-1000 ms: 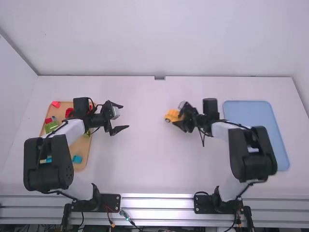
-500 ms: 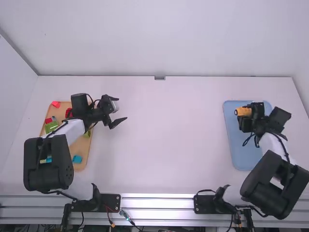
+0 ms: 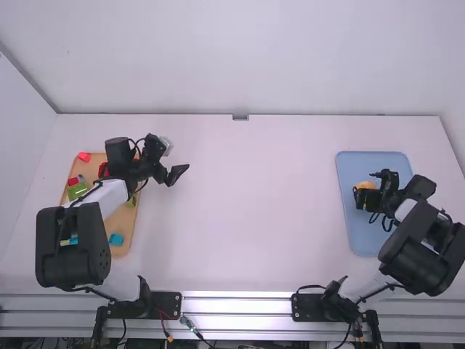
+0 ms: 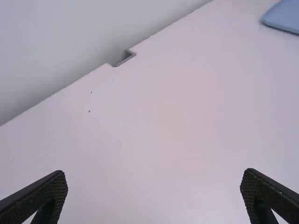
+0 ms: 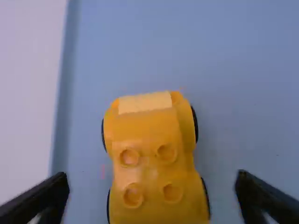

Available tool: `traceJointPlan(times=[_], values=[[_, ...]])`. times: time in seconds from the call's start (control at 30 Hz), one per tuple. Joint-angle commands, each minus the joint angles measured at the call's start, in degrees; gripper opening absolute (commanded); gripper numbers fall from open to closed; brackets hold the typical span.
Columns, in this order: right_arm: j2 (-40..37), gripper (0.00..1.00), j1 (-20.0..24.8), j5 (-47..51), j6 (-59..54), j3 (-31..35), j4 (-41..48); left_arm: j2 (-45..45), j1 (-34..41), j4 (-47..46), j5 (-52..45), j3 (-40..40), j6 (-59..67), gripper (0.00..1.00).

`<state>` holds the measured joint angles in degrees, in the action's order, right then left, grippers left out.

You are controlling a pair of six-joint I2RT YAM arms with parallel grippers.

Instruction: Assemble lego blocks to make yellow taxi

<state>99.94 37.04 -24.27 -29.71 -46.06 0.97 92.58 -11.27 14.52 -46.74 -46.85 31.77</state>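
Observation:
On the blue tray [image 3: 363, 240] at the table's right lies the yellow toy car [image 3: 361, 186], partly covered by my right gripper [image 3: 367, 190]. The right wrist view gives the yellow car [image 5: 149, 154] with four-stud top upward and dark wheels at its sides, over the tray's blue surface [image 5: 233, 60]. It lies between the spread fingers of my right gripper [image 5: 152, 184], with gaps on both sides. My left gripper [image 3: 176, 161] hangs over the table's left part, beside the orange board. Its own view has that left gripper [image 4: 154, 179] open, nothing between its fingers.
The orange board [image 3: 122, 225] at the left holds loose pieces: a green block [image 3: 77, 190], red blocks [image 3: 84, 156] and a teal block [image 3: 116, 239]. The left arm reaches across this board. A wall runs along the table's far edge.
My right gripper has carried the yellow car from mid-table rightward to the blue tray, lowered toward the camera side, and let go. My left gripper has turned slightly.

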Motion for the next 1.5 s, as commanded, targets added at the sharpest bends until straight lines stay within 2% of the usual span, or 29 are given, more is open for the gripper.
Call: traceJointPlan(times=[0.0, 0.17, 0.23, 0.43, 0.57, 0.73, 0.93, 1.17, 1.33, 1.47], values=[[-2.1, 0.99, -1.4, 5.7, 3.5, -1.6, 1.8, -1.0, 0.9, 0.5, 4.3, 0.6, -8.4, 0.99], [-5.3, 0.99, -5.2, 9.2, 4.5, -4.5, 7.5, -1.6, 2.8, 1.0, 11.3, 0.6, -13.4, 0.99], [-7.8, 0.99, -7.7, 9.7, 4.5, -6.1, 10.8, -2.4, 4.8, 0.7, 17.0, 0.2, -15.9, 0.99], [-15.7, 0.99, -15.2, 18.1, 12.8, -10.1, 16.9, -7.2, 11.7, -8.7, 28.8, -3.9, -17.2, 0.99], [-22.3, 0.99, -23.4, 18.8, 14.9, -12.5, 22.0, -11.2, 18.8, -16.2, 35.5, -7.9, -17.2, 0.99], [-28.9, 0.99, -33.4, 18.8, 14.9, -12.7, 22.3, -15.9, 25.0, -17.5, 38.3, -9.1, -17.0, 0.99], [-32.3, 0.93, -36.9, 22.0, 18.2, -9.5, 19.0, -19.3, 21.9, -14.5, 41.7, -5.9, -20.2, 0.93], [-37.6, 0.84, -37.0, 24.3, 23.5, -4.1, 13.7, -24.6, 16.6, -14.5, 46.7, -0.6, -25.5, 0.84], [-43.1, 0.74, -37.0, 24.3, 29.0, 1.3, 8.2, -29.9, 11.3, -14.5, 46.7, 4.7, -30.8, 0.75], [-47.2, 0.67, -37.0, 24.3, 29.7, 5.4, 4.1, -33.9, 11.3, -14.5, 46.7, 8.7, -31.8, 0.68]])
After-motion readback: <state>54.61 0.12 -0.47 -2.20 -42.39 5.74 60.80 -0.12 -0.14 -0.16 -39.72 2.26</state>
